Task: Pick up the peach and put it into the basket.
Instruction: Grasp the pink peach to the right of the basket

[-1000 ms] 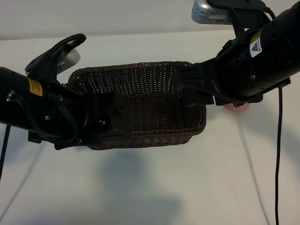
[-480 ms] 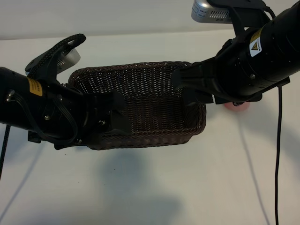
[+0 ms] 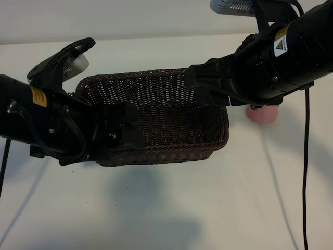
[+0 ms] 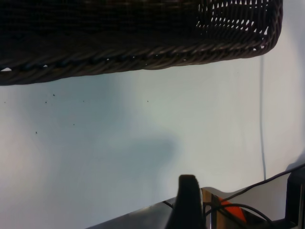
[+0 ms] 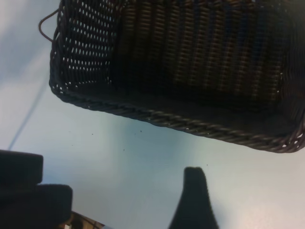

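right arm [image 3: 270, 62] shifted up-left | peach [image 3: 263, 114] now more exposed

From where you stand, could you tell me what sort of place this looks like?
Probably a robot test bench, not a home: a bare white table, two black arms with trailing cables, and only a wicker basket and a peach set out.

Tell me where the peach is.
In the exterior view, the peach sits on the table just right of the basket, outside it, partly hidden under the right arm.
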You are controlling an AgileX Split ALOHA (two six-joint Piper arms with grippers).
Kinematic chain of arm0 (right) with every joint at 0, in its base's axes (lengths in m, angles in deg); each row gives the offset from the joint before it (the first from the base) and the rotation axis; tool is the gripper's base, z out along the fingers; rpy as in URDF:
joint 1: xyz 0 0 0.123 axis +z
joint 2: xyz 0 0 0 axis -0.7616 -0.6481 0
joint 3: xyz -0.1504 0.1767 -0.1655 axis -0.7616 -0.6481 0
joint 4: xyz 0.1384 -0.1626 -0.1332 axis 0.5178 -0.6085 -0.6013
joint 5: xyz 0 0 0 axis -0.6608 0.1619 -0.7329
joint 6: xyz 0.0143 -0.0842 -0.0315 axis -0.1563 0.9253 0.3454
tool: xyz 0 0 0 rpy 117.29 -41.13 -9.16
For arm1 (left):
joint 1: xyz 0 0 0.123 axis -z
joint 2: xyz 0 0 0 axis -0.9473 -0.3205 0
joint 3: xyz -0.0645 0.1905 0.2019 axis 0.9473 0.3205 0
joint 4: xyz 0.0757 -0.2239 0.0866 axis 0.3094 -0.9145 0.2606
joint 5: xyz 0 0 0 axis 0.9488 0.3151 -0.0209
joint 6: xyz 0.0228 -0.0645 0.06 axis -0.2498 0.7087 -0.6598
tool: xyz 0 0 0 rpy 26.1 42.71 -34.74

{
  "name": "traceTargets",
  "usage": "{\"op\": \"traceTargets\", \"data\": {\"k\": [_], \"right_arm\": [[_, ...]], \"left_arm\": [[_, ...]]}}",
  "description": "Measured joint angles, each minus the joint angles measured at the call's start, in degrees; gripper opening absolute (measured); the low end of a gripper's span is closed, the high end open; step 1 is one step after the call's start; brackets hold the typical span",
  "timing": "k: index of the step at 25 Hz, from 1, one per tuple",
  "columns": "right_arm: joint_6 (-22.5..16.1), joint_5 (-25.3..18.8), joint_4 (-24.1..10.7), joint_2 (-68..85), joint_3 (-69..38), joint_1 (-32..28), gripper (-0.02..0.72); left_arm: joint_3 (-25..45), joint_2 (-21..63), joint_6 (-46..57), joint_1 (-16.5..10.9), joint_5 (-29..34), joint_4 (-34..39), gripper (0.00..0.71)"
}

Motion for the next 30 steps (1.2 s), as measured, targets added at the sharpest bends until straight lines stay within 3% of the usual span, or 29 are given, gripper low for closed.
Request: {"op": "traceTargets", "data": {"k": [8,12,14,17,20,26,30], "right_arm": [[1.4,1.0,-1.5,0.0,0.0,0.0,0.533],[2.8,1.1,-9.9,-0.1,0.0,0.0,0.533],[2.6,1.1,-16.2,-0.5,0.0,0.0,0.525],[-0.3,0.4,-22.9,-2.3,0.0,-0.2,0.498],[-2.5,-0.4,-26.6,-4.8,0.0,-0.4,0.488],[-3.0,2.1,-28.0,-9.3,0.0,-2.9,0.513],[0.4,4.2,-22.5,-11.0,0.0,-9.7,0.544]], "left_arm": [[0.0,0.0,-0.1,0.0,0.0,0.1,0.566],[0.0,0.0,-0.1,0.0,0.0,0.1,0.566],[0.0,0.0,-0.1,0.0,0.0,0.1,0.566],[0.0,0.0,-0.1,0.0,0.0,0.1,0.566],[0.0,0.0,-0.1,0.0,0.0,0.1,0.566],[0.0,0.0,-0.1,0.0,0.0,0.1,0.566],[0.0,0.1,-0.1,0.0,0.0,0.1,0.566]]}}
